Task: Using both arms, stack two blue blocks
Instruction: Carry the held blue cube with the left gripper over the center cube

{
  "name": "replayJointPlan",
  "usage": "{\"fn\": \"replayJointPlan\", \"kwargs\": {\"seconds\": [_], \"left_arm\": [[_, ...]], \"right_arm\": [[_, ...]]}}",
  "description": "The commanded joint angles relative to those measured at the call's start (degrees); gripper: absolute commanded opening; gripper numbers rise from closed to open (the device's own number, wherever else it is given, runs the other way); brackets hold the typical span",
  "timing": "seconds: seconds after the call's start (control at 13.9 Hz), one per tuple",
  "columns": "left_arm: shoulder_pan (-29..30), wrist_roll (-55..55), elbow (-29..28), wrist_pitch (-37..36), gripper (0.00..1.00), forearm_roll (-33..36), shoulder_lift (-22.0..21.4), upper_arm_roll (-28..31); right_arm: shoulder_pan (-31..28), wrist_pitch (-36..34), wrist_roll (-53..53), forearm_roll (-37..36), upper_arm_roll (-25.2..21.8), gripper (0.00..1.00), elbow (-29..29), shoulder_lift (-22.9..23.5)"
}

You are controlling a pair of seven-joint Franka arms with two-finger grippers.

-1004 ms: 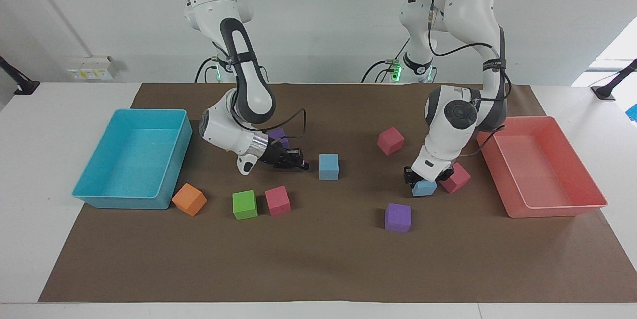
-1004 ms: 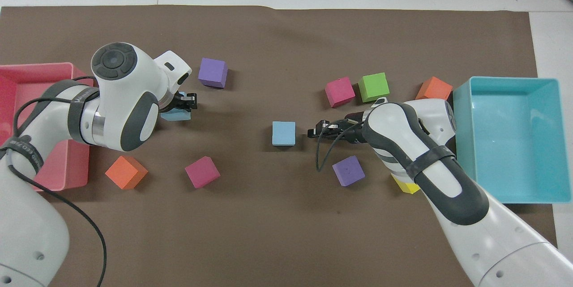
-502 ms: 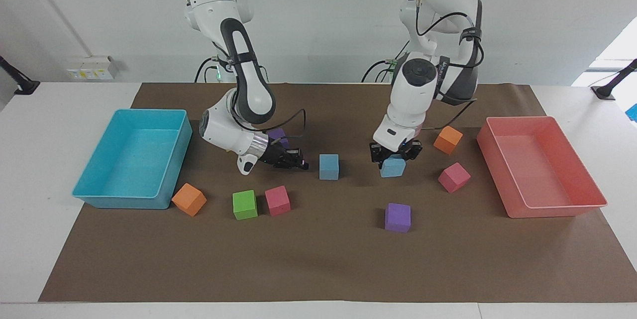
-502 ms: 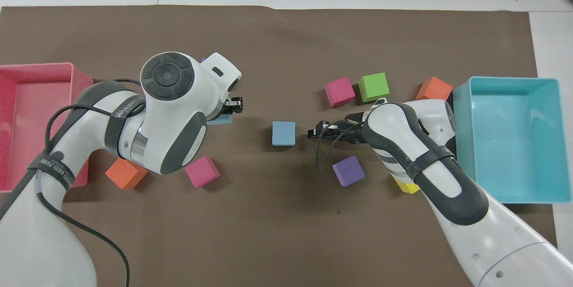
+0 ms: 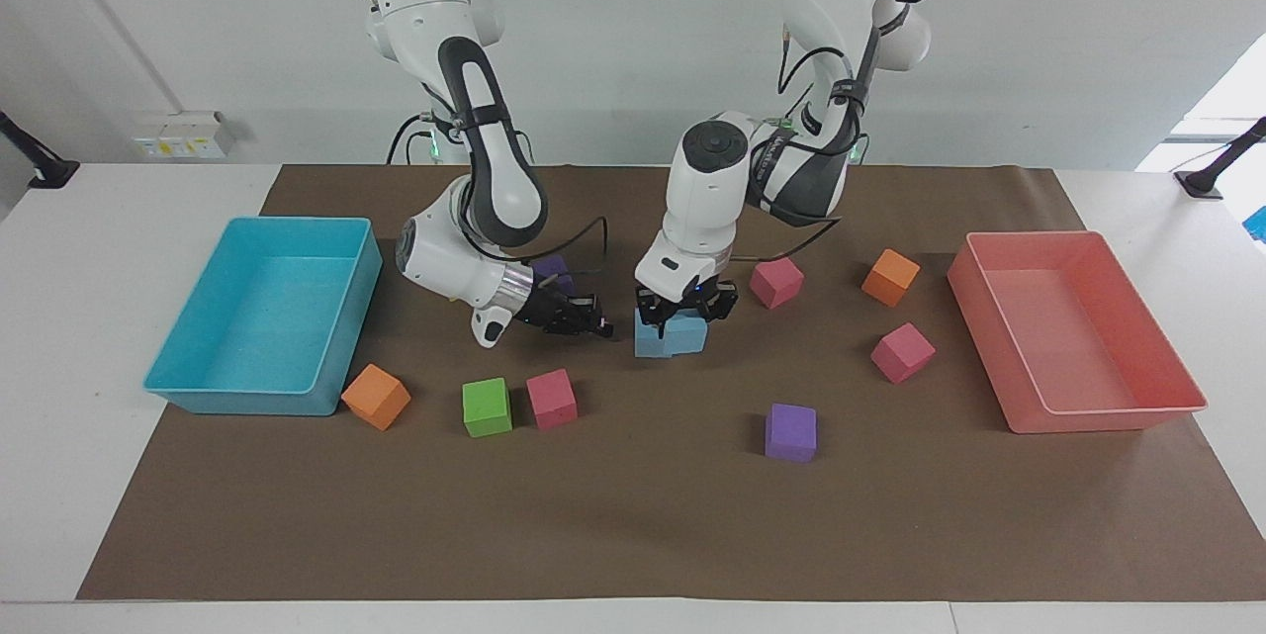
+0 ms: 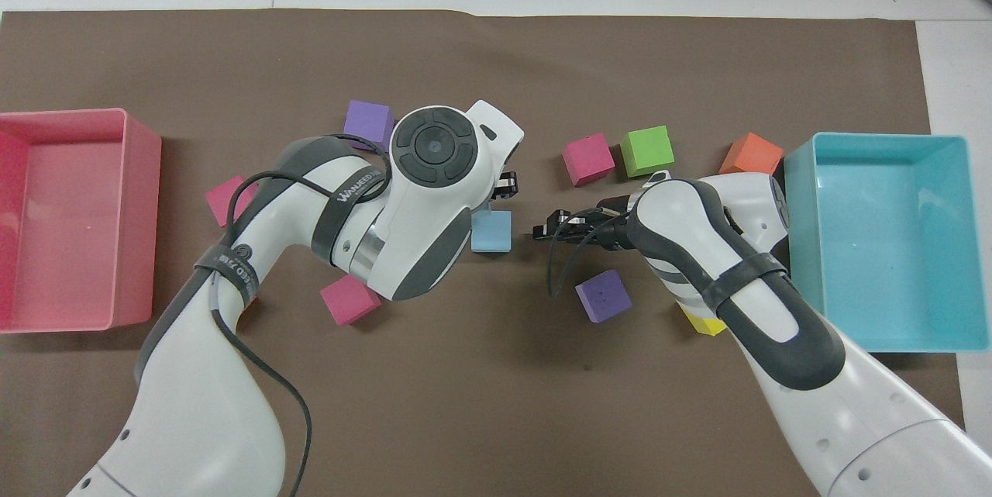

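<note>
My left gripper [image 5: 684, 311] is shut on a sky-blue block [image 5: 690, 335] and holds it raised, close beside the second blue block [image 5: 649, 345] [image 6: 491, 231], toward the left arm's end. I cannot tell whether the two blocks touch. In the overhead view the left hand [image 6: 434, 171] hides the held block. The second block rests on the brown mat near the table's middle. My right gripper [image 5: 591, 325] [image 6: 541, 230] waits low over the mat, beside that resting block, toward the right arm's end.
A turquoise tray [image 5: 247, 397] stands at the right arm's end and a pink tray [image 5: 1098, 416] at the left arm's end. Orange [image 5: 376, 397], green [image 5: 487, 407], pink [image 5: 551, 399] and purple [image 5: 790, 432] cubes lie scattered, with more pink [image 5: 902, 352] and orange [image 5: 889, 277] cubes.
My left arm lifted a blue block from beside the pink tray and carried it across the mat to the resting blue block. The right arm has not moved.
</note>
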Motion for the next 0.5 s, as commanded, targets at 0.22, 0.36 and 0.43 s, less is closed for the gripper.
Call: {"fn": "replayJointPlan", "kwargs": {"seconds": [0.22,0.36,0.43], "left_arm": [[-2.95,-0.75,3.03,-5.09,0.0,-0.75,1.45,0.92],[-4.0,-0.75,2.32,-5.36,0.0,-0.83,1.01,0.92],[-4.01,-0.75,2.32,-5.27,0.0,-0.83,1.01,0.92]], "right_arm": [[-0.14,1.17,-1.06,1.97,0.3,0.0,-1.2,-0.91],[-0.14,1.17,-1.06,1.97,0.3,0.0,-1.2,-0.91],[-0.14,1.17,-1.06,1.97,0.3,0.0,-1.2,-0.91]]}}
